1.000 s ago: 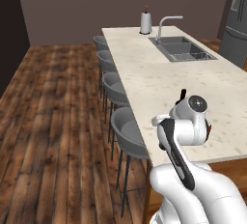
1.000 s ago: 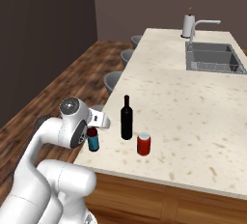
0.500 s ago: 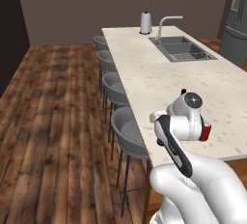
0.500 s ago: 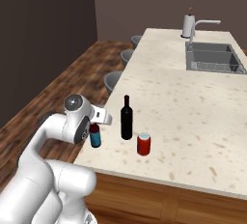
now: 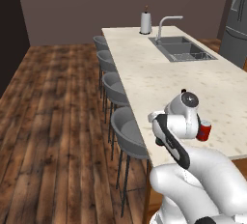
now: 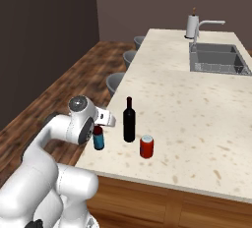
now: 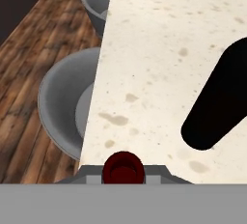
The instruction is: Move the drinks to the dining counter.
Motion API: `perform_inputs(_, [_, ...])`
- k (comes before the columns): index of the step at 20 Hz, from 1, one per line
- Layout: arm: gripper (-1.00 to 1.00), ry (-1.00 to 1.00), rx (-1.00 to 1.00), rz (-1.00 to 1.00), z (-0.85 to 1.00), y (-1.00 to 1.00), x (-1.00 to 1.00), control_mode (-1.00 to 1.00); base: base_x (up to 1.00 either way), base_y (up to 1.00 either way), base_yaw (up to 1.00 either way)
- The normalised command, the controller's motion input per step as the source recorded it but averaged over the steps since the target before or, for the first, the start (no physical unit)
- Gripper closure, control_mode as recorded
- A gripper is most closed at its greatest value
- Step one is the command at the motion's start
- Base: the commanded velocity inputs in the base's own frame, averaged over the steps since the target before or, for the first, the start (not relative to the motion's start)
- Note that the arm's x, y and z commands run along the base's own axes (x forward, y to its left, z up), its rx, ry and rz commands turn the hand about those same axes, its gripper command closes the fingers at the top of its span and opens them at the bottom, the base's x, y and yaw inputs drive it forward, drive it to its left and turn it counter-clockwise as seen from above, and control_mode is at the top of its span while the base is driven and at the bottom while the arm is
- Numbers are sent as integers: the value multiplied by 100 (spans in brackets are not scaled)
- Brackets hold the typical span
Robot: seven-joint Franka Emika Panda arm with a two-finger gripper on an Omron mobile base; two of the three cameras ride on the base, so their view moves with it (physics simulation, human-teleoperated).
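Observation:
My gripper [image 6: 99, 129] is shut on the neck of the short dark-red bottle with a blue label [image 6: 99, 139]. The bottle stands upright at the near left edge of the dining counter [image 6: 187, 99]; I cannot tell whether its base touches the top. In the hand view its dark-red cap [image 7: 123, 166] sits between my fingertips, over the counter's edge [image 7: 144, 73]. Just to its right stands the tall black wine bottle [image 6: 129, 120] [image 7: 222, 102], with the small red can [image 6: 146, 146] [image 5: 204, 131] further right. My arm hides most of the held bottle in the left base view.
Grey round stools [image 5: 128, 131] [image 7: 62, 107] line the counter's left side over the wooden floor. A steel sink [image 6: 216, 60] with a curved faucet [image 5: 166, 25] and a white upright holder [image 5: 145, 22] sit at the far end. A steel fridge [image 5: 239, 20] stands at the back right.
The hand has shifted the short bottle slightly toward the wine bottle and further over the counter. The wine bottle and the can have not moved.

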Motion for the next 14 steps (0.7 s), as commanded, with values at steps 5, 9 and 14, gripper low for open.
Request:
perform_inputs(5, [100, 0, 0, 0, -22, 0, 4, -100, 0, 0, 0])
perform_inputs(9, [100, 0, 0, 0, -21, 0, 1, -100, 0, 0, 0])
perform_inputs(14, [100, 0, 0, 0, -19, 0, 0, -100, 0, 0, 0])
